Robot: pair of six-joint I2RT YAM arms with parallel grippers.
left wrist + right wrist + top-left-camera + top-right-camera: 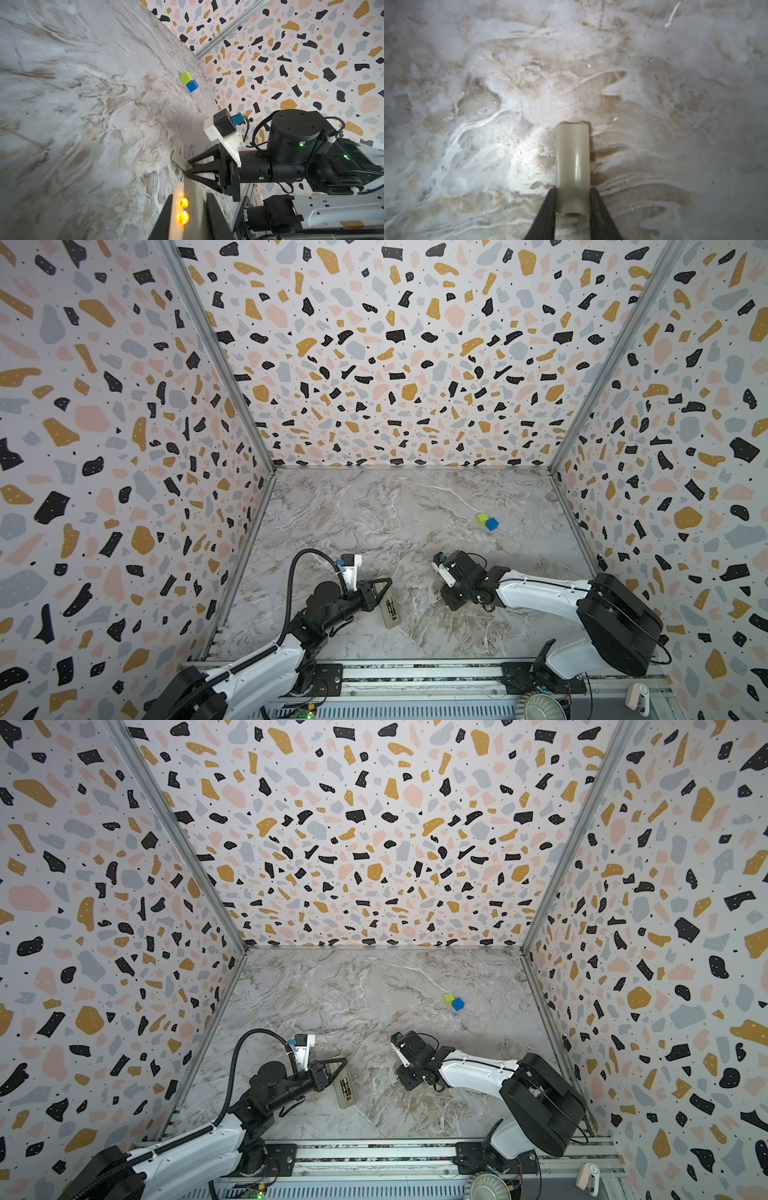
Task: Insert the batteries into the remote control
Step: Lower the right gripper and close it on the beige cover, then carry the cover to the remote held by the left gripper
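Note:
The remote control (pixel 391 609) is held up above the front left of the marble table with its pale back up and its compartment uncovered. My left gripper (pixel 381 593) is shut on its long edges near the far end. The batteries (pixel 389 605) sit side by side in the compartment; in the left wrist view their ends (pixel 182 209) glow orange in the remote (pixel 196 205). My right gripper (pixel 573 190), pointing down at the table right of the remote, is shut on a cream battery cover (pixel 572 158), which also shows in the left wrist view (pixel 179 160).
A green cube (pixel 482 519) and a blue cube (pixel 492 524) touch each other at the back right of the table. Patterned walls close in the left, right and back sides. A metal rail (pixel 415 674) runs along the front edge.

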